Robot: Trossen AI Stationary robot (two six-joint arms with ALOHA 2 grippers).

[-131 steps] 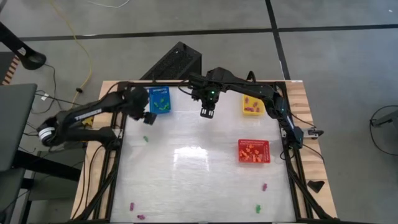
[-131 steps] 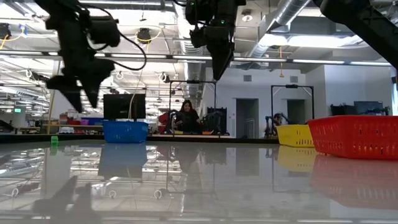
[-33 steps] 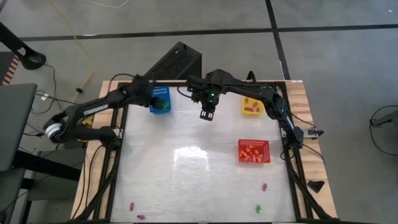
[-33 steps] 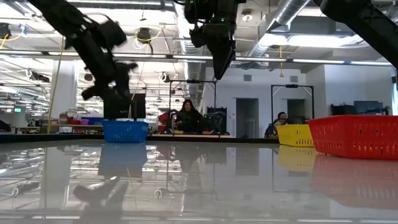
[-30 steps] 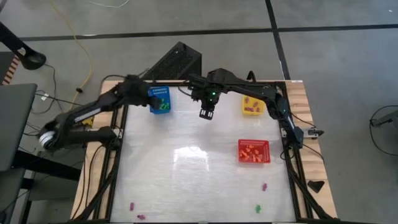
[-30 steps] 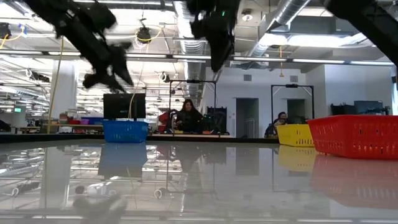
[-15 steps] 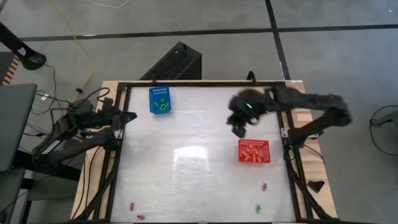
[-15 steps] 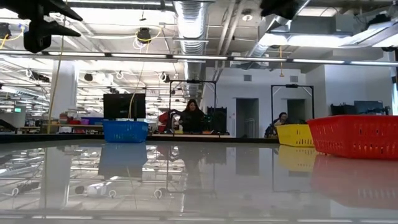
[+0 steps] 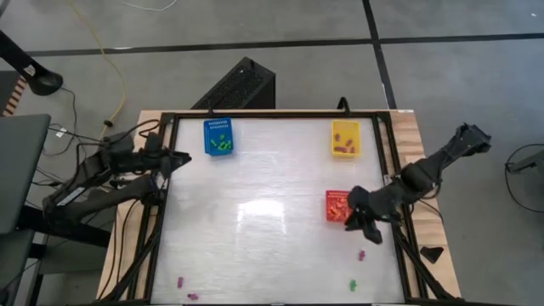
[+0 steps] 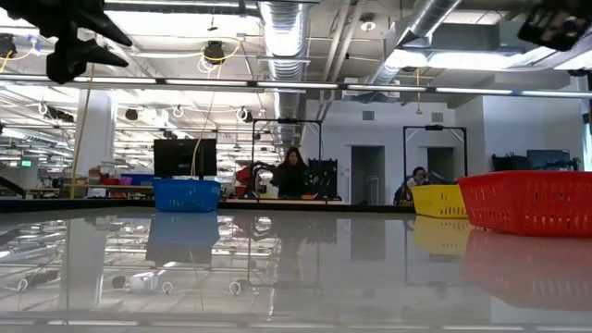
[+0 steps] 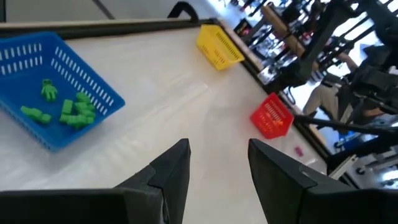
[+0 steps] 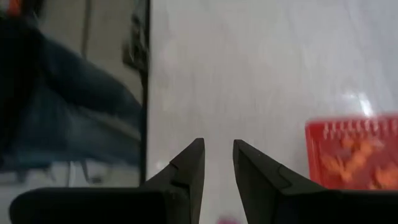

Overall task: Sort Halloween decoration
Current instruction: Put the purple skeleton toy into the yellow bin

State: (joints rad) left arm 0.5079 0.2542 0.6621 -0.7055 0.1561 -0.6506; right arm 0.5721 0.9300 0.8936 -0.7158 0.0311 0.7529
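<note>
My right gripper (image 12: 217,163) has its fingers a narrow gap apart with nothing between them; it hangs over the table (image 9: 255,246) just near of the red basket (image 9: 347,206), by the right edge. My left gripper (image 11: 217,163) is parted wider, also empty, pulled back at the table's far left edge and looking across at the blue basket (image 9: 218,136).

The loose pieces lie along the near side: a purple piece (image 9: 360,254) and a green piece (image 9: 352,286) near right, just past my right gripper, and two more purple pieces (image 9: 179,280) at the near left corner. Sorted ones sit in the baskets: green in blue, orange in red, purple in the yellow basket (image 9: 345,138) at far right.

I judge each piece featherlight, hard and slick, likely to skid on the glossy top. I would come straight down and pinch across its narrow middle, closing gently so it doesn't squirt out.
</note>
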